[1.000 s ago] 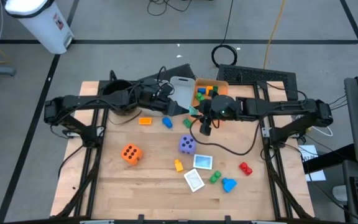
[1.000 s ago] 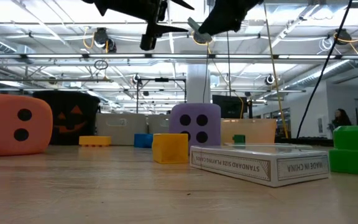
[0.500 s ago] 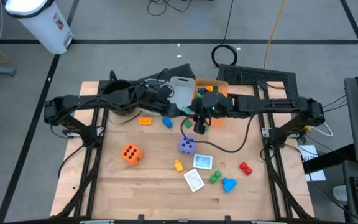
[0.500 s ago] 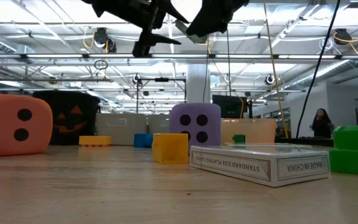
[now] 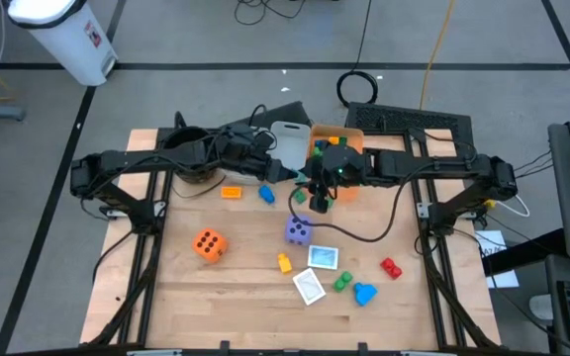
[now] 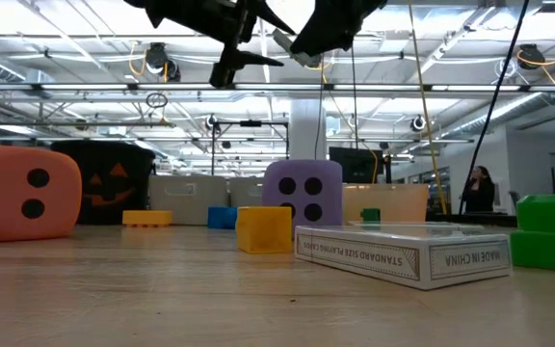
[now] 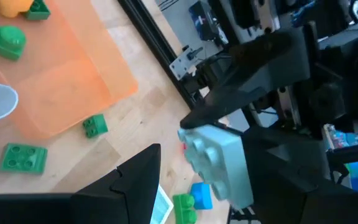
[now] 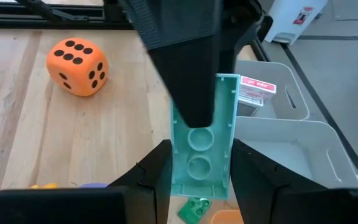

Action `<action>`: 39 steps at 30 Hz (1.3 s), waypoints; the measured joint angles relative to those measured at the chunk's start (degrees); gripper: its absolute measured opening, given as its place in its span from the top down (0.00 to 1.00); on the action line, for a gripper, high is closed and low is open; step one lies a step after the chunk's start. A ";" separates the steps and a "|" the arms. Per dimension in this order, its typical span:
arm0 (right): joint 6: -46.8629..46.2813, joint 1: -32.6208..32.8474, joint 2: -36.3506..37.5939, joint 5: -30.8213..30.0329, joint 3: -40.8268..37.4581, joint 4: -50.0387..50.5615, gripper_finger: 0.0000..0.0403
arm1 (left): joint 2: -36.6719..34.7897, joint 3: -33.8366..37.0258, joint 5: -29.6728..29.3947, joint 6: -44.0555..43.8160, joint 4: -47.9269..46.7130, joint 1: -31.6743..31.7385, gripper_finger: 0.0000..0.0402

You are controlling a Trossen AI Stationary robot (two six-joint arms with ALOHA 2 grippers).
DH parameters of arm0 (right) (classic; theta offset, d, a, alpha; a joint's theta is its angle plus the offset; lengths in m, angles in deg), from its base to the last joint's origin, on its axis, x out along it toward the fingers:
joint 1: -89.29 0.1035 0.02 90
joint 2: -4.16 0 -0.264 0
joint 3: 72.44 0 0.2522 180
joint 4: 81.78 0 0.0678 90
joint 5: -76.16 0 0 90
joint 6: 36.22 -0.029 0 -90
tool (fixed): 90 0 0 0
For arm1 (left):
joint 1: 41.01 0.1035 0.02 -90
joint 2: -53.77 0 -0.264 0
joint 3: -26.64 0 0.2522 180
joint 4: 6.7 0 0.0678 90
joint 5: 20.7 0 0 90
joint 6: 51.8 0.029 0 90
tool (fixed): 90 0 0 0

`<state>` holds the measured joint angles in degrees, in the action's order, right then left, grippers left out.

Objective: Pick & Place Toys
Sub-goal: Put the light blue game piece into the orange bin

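One pale teal block (image 8: 202, 146) hangs clamped lengthwise in the right hand (image 5: 321, 194), above the tabletop (image 5: 236, 282) just short of the grey bin (image 8: 294, 149); the left hand (image 5: 283, 173), half-open and empty, hovers alongside.

Orange die (image 5: 208, 244) with black dots, purple die (image 5: 298, 230), teal block (image 8: 202, 147).

1. 3 bins (image 5: 290, 141) sit side by side at the table's (image 5: 166, 287) far edge.
2. Pot (image 5: 188, 148) stands left of them.
3. 2 dice (image 5: 208, 244) lie mid-table, well apart.
4. 2 cards (image 5: 322, 257) lie near the front, blocks (image 5: 391, 267) beside them.
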<state>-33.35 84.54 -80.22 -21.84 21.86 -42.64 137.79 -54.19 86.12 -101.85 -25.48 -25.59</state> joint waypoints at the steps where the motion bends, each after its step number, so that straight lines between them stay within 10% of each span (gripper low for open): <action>1: 0.09 -0.01 0.00 0.72 0.00 0.01 0.71 | -0.02 0.00 -0.01 0.05 0.67 0.00 0.44; 9: 0.84 -0.02 0.00 0.70 0.00 -0.15 0.71 | -0.02 0.00 0.09 -0.01 0.21 0.00 0.48; 23: 1.15 -0.04 0.11 0.36 -0.02 -0.13 0.71 | -0.02 0.09 0.46 1.47 -0.07 0.07 0.88; 39: -3.44 -0.48 1.50 5.21 -0.02 -3.38 0.54 | -0.08 0.09 5.45 4.37 0.37 1.46 0.88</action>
<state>-36.79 84.06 -78.72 -16.63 21.83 -46.02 137.71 -54.10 91.57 -97.48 -25.11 -24.12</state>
